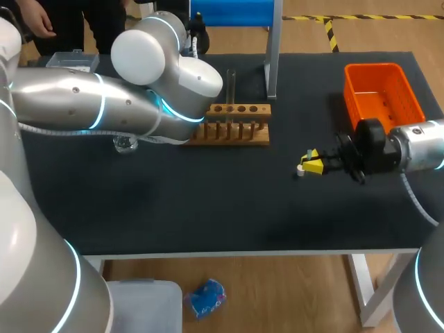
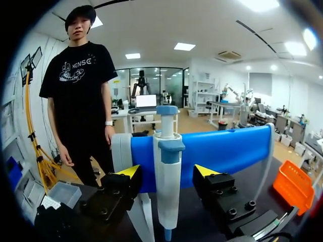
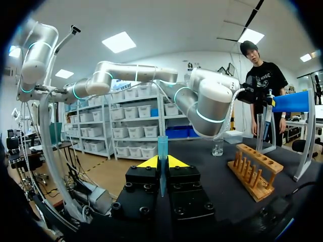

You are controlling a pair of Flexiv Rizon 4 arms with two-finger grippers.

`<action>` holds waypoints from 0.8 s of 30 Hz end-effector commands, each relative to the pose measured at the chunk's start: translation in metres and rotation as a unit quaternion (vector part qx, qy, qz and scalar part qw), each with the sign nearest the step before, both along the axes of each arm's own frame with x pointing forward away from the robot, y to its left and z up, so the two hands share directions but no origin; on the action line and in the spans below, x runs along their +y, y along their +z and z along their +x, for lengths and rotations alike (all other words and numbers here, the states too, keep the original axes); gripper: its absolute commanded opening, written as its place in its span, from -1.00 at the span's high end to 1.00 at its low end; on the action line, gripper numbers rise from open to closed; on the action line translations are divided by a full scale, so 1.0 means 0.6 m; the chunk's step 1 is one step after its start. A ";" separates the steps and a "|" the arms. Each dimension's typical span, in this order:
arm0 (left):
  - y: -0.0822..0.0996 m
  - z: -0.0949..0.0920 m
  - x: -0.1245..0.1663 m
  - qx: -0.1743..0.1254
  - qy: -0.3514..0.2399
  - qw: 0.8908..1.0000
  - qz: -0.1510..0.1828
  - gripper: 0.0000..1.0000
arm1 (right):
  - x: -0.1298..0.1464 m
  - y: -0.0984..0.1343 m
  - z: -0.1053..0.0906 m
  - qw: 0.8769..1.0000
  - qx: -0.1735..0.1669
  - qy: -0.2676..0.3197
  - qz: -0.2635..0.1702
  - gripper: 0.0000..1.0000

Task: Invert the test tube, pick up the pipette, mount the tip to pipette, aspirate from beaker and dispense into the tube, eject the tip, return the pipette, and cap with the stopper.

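The left claw [image 2: 168, 171] stands wide open either side of a smooth white-and-blue plastic pipette [image 2: 166, 194] — no contact; the right claw [image 3: 162, 162] pinches a slim translucent blue tube [image 3: 162, 146].

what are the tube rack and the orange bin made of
Tube rack: looks like bare wood, matte tan, with drilled holes and upright pegs. Orange bin: probably moulded plastic, judging by its even bright colour, thin slotted walls and slight sheen.

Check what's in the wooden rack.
One glass test tube stands upright in the wooden rack; its other visible holes hold nothing. The left arm covers the rack's left end.
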State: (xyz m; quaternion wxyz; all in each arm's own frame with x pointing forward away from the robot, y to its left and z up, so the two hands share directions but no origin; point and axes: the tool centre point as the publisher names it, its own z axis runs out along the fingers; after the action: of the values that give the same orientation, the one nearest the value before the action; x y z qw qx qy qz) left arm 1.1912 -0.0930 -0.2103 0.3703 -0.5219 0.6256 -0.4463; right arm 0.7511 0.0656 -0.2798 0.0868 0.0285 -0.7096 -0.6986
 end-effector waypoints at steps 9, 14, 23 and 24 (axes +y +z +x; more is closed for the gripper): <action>-0.009 0.011 0.000 0.000 0.010 1.000 0.004 -0.25 | 0.000 0.001 0.000 1.000 0.000 0.000 -0.001 1.00; -0.011 0.012 0.001 0.001 0.016 1.000 0.006 -0.09 | 0.000 0.001 0.000 1.000 0.000 0.000 -0.001 1.00; -0.013 0.009 0.005 0.002 0.030 1.000 0.010 0.63 | 0.000 0.001 0.000 1.000 0.000 0.000 -0.001 1.00; -0.013 0.009 0.006 0.003 0.030 0.999 0.010 0.71 | 0.000 0.001 0.000 1.000 0.000 0.000 -0.001 1.00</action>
State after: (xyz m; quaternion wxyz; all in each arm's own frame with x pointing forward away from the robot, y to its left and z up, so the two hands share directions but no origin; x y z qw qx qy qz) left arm 1.1947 -0.0864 -0.2144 0.3841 -0.5362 0.6177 -0.4283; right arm 0.7511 0.0656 -0.2798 0.0868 0.0285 -0.7096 -0.6986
